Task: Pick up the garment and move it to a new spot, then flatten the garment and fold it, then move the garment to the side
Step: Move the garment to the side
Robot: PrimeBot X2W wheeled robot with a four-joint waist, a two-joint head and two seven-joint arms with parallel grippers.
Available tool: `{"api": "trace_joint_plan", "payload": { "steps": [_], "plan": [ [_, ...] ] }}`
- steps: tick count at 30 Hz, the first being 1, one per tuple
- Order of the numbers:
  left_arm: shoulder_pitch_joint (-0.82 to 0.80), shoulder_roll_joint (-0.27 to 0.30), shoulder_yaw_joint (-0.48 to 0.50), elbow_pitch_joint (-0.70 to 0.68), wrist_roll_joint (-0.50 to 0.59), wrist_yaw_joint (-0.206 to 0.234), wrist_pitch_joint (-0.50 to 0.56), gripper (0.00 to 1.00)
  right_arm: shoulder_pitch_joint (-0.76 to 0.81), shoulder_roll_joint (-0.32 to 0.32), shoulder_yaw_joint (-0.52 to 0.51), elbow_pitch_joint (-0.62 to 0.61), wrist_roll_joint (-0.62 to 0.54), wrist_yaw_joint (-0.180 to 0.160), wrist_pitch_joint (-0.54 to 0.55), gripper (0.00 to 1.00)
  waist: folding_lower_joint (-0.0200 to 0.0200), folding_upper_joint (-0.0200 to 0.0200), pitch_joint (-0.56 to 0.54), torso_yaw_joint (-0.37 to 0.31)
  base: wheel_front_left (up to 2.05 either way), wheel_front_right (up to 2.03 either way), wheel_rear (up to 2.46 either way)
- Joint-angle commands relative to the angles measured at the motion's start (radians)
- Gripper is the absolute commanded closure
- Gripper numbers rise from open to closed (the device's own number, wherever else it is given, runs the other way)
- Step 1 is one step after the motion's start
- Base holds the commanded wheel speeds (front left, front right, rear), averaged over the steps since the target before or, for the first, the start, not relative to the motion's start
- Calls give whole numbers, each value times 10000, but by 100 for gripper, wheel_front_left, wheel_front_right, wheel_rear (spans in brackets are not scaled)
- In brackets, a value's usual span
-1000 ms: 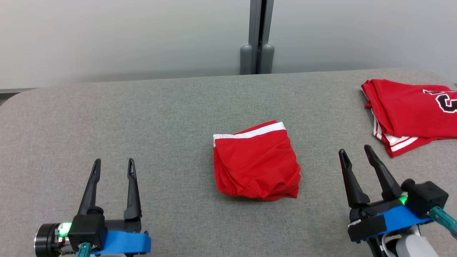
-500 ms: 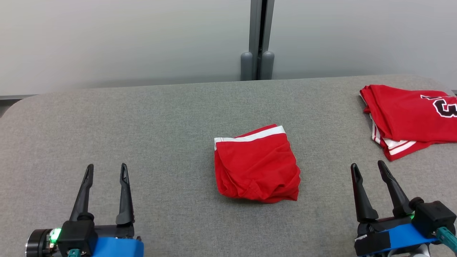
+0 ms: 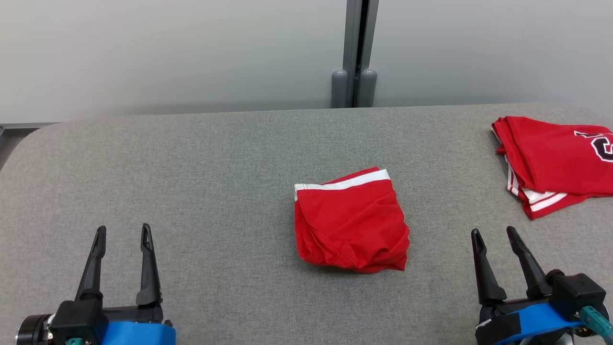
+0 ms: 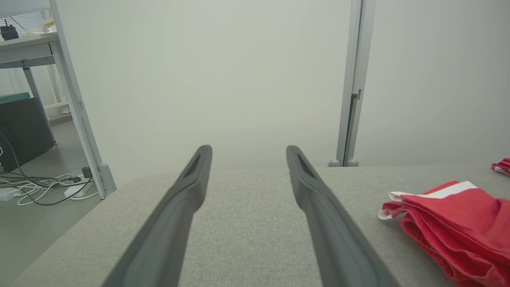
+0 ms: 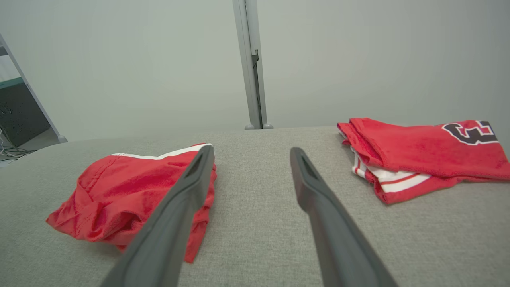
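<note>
The garment (image 3: 352, 223) is a red bundle with a white band along its far edge, lying folded and slightly rumpled at the middle of the grey table (image 3: 215, 158). My left gripper (image 3: 122, 229) hovers open near the front left, well apart from the cloth. My right gripper (image 3: 493, 231) is open at the front right, also clear of it. From the left wrist, the open left gripper (image 4: 248, 150) has the garment (image 4: 450, 219) off to its right. From the right wrist, the open right gripper (image 5: 251, 150) has the garment (image 5: 119, 187) behind its left finger.
A folded red jersey (image 3: 560, 158) with white stripes and a black number lies at the table's far right, seen also from the right wrist (image 5: 426, 151). A pale partition wall with a grey post (image 3: 354, 52) stands behind the table. Cables lie on the floor (image 4: 36, 187) beyond the left edge.
The head camera has shifted slightly. Both grippers have drawn back toward the table's front edge, the left one also further left. Both stay open, and the garment lies as before.
</note>
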Motion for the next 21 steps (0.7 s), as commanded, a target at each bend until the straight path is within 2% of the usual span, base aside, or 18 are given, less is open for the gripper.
{"api": "trace_joint_plan", "payload": {
  "steps": [1, 16, 21],
  "plan": [
    [24, -33, 44, 36, 10, -19, -42, 0, -113, 28, -20, 51, -7, 1, -63, 0, 0, 0, 8, -8, 0, 0, 0],
    [-30, -184, 223, 55, 172, -146, -41, 0, -257, 13, -11, 455, 68, 1, -109, 0, 0, 0, 78, 88, 0, 0, 0],
    [-149, -243, 207, 50, 218, -182, -41, 0, -823, -178, 273, 519, 128, 1, 53, 0, 0, 0, 174, 169, 0, 0, 0]
  ]
}}
